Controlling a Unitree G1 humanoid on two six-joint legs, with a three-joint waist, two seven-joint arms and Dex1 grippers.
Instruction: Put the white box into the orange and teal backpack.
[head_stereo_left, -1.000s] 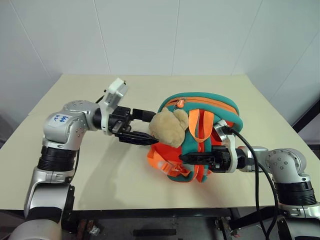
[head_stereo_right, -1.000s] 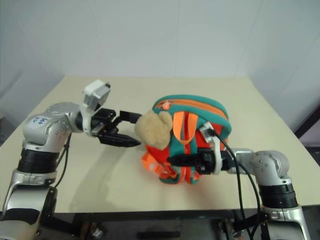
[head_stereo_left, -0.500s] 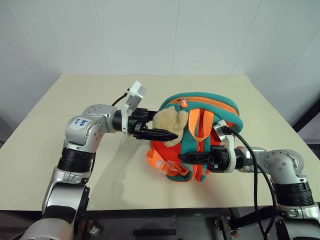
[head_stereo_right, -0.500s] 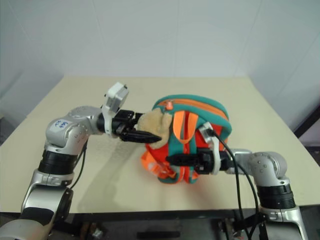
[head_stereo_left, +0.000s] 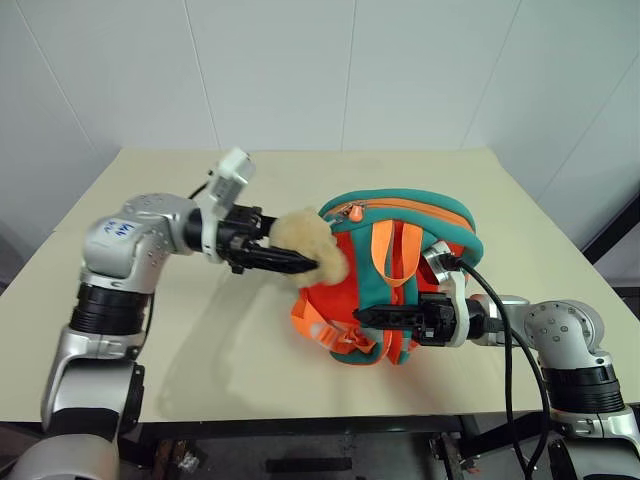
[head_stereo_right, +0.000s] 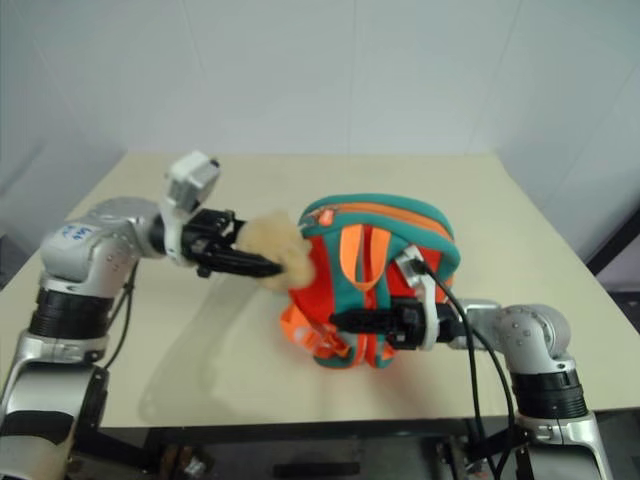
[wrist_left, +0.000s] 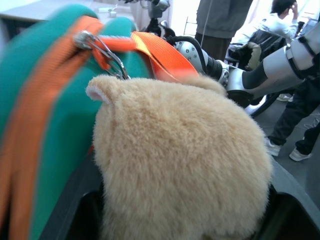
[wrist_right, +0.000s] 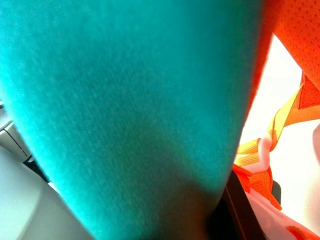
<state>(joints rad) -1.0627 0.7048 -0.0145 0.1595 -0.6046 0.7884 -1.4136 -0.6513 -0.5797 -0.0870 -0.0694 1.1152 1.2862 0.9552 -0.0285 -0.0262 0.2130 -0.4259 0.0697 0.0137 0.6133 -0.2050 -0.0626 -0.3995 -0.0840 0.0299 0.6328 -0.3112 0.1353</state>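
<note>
Left end effector pinches the tan plush toy attached to the orange and teal backpack, which stands upright mid-bench. Right end effector, pressed together, grips the backpack's lower front fabric.

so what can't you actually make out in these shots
- White box: whether it is already inside the backpack cannot be told; the bag's fabric would hide it.
- Zipper opening: in the eye views, open or shut is too small to tell.
- Right gripper: fingertips buried in the straps, so what they pinch is hidden; in the right wrist view, teal fabric blocks them.
- Left gripper: plush toy covers its fingers in the left wrist view.
</note>
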